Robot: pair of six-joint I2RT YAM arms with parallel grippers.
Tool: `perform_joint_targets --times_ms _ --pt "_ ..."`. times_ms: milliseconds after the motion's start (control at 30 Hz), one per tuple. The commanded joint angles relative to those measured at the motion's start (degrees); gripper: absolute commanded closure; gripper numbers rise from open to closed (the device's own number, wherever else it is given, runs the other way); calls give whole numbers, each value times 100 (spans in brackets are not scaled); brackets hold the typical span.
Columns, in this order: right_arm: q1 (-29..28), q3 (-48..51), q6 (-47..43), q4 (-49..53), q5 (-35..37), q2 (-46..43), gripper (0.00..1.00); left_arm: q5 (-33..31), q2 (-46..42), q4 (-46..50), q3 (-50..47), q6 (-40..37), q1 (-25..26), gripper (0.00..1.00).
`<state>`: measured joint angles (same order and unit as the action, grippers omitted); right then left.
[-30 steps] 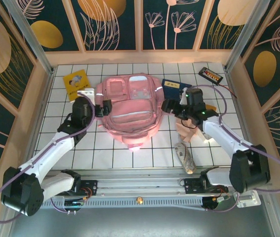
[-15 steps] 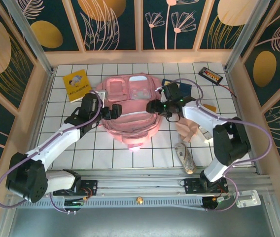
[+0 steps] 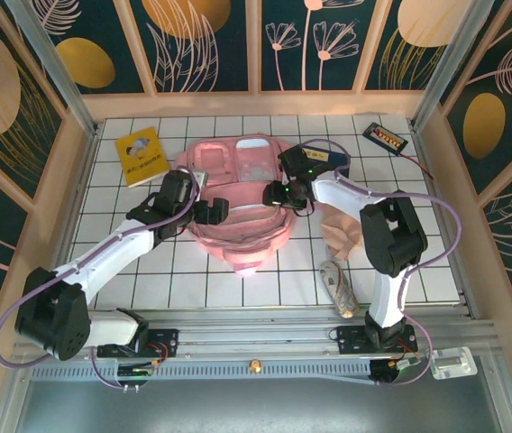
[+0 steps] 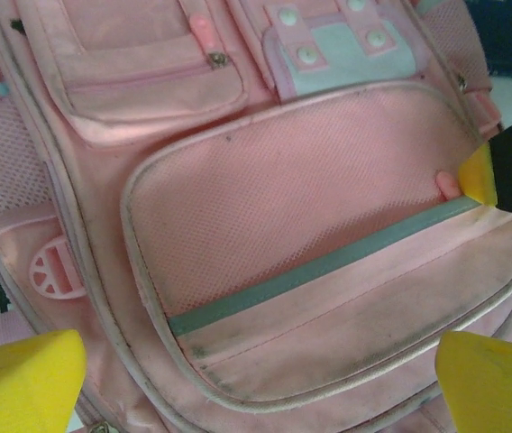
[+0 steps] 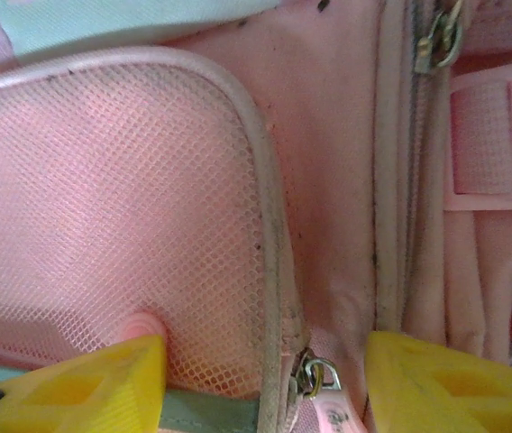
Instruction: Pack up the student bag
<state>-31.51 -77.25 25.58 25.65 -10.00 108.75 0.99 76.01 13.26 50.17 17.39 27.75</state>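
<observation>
None of the loose things looks packed yet: a tan shoe-like thing [image 3: 337,287] lies near our bases, the student bag [image 3: 238,225] lies flat mid-table, zipped, and a yellow book [image 3: 141,155] waits beyond its left side. Our left gripper [image 3: 215,212] hangs wide open over the front pocket [image 4: 328,271], while our right gripper [image 5: 265,379] has its jaws apart around a zipper pull [image 5: 315,372], pinching nothing. Since a second ago both arms swung in from the bag's sides, the right jaws narrowing.

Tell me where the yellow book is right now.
In the top view, the yellow book lies flat in the far-left part of the table, just left of the pink bag.
</observation>
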Motion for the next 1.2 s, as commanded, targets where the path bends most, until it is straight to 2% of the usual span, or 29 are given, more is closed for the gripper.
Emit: perform_joint_targets --times_ms 0,267,333,433,533,567,700,900,1000,1167 --pt "-236 -254 -37 184 163 123 43 -177 236 70 -1 -81 55 2" --pt "-415 -327 87 103 205 281 49 -216 463 -350 -329 -7 53 6" --pt "-418 -308 129 43 217 305 54 -175 491 -435 -406 30 53 7" --pt "-398 -275 205 -65 209 324 73 -132 482 -497 -485 43 55 9" --pt "-379 -180 322 -205 176 187 97 -54 286 -515 -523 -29 51 9" --pt "-368 -145 376 -276 110 103 100 -8 159 -524 -533 -100 54 9" --pt "-348 -142 647 -540 -249 -390 100 75 -410 -582 -523 -563 157 7" --pt "-164 -491 1258 -761 -1077 -901 100 -148 -1123 -569 -210 -2002 606 6" --pt "-36 -547 1597 -1008 -1589 -991 100 -258 -1158 -387 86 -2549 668 8" --pt "-22 -642 1865 -1234 -2111 -1011 100 158 -898 -61 379 -3310 881 10"
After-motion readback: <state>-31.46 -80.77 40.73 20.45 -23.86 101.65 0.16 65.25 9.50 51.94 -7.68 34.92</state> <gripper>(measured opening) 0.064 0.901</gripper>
